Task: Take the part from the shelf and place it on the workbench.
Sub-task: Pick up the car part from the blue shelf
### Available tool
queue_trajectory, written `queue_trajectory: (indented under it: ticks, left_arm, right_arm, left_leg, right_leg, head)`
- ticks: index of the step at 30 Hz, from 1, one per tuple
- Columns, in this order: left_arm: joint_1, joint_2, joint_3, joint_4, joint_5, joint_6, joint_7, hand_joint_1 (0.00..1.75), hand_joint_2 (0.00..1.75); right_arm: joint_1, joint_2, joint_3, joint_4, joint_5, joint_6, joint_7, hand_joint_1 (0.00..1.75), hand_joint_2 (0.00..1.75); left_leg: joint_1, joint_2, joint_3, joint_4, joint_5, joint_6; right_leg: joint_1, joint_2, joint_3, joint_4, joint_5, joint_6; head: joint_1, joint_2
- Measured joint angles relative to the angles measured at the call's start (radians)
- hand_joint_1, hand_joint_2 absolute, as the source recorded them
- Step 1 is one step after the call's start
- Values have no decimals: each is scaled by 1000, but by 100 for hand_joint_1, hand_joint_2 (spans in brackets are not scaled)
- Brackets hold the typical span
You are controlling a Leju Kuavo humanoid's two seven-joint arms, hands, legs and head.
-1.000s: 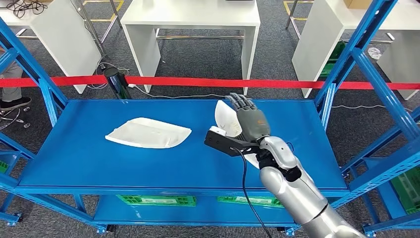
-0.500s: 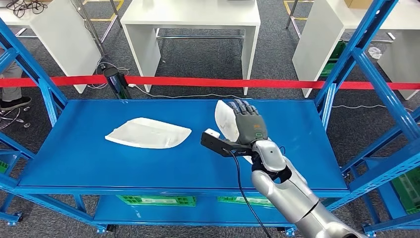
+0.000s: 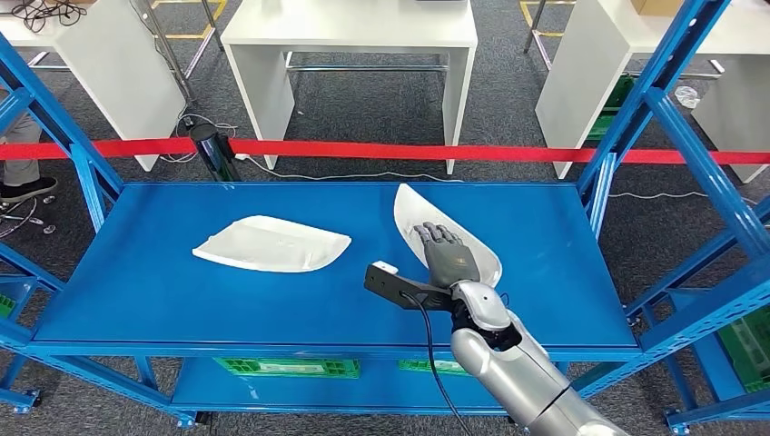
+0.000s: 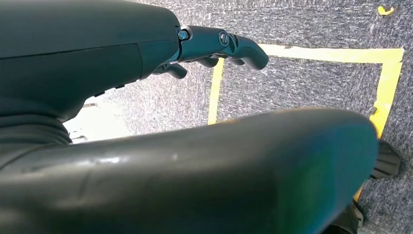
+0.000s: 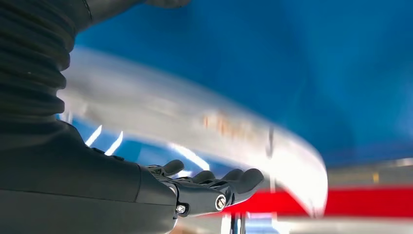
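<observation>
Head view. Your right hand [image 3: 447, 257] hovers over the nearer white part [image 3: 445, 238], on the right half of the blue shelf [image 3: 136, 291]. The fingers hover flat and slightly apart above the part's upper face, tips toward 11 o'clock; nothing wraps an edge, and you are neither touching nor holding it. The part's long axis runs from 11 o'clock, at its narrow end, to 5 o'clock, roughly in line with your forearm. It sits directly under the palm, with its free rim showing past the hand at 3 o'clock. A second white part [image 3: 271, 243] lies flat toward 9 o'clock, well apart, with its long axis crosswise. The right arm is plainly the nearer one.

Left wrist view. Your left hand [image 4: 214, 46] hangs over grey carpet with yellow tape lines [image 4: 214, 87]. Its fingers are stretched out, only slightly bent, with nothing in them.

Right wrist view. The dark fingers [image 5: 214, 180] stretch out nearly straight and side by side, with the part's pale curved rim just beyond them, blurred, and blue shelf behind. You cannot tell from here whether the thumb is under an edge. My judgement: the grasp turns on getting fingers over that long rim.
</observation>
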Motion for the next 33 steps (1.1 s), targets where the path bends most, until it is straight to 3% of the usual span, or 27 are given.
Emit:
queue_trajectory:
  ticks: [1,5,29,33]
  left_arm:
    - [0,0,0,0,-1,0,0,0,0]
    - [0,0,0,0,-3,0,1,0,0]
    - [-3,-1,0,0,-1,0,10,0,0]
    - [-2,-1,2,0,6,0,-1,0,175]
  right_arm:
    - [6,6,-6,11,-6,-2,0,2,175]
    - [22,28,-29,36,-14,-17,20,175,175]
    - [61,57,-115,36,33,-37,53,175,175]
    - [62,60,-119,31,39,-37,53,175,175]
  left_leg:
    - [0,0,0,0,0,0]
    - [0,1,1,0,-1,0]
    - [0,1,7,0,-3,1]
    - [0,1,7,0,-3,1]
  right_leg:
    - [0,0,0,0,0,0]
    - [0,1,0,0,0,0]
    - [0,1,6,-2,-2,1]
    - [0,1,6,-2,-2,1]
  head:
    - [0,0]
    - [0,0]
    - [0,0]
    - [0,0]
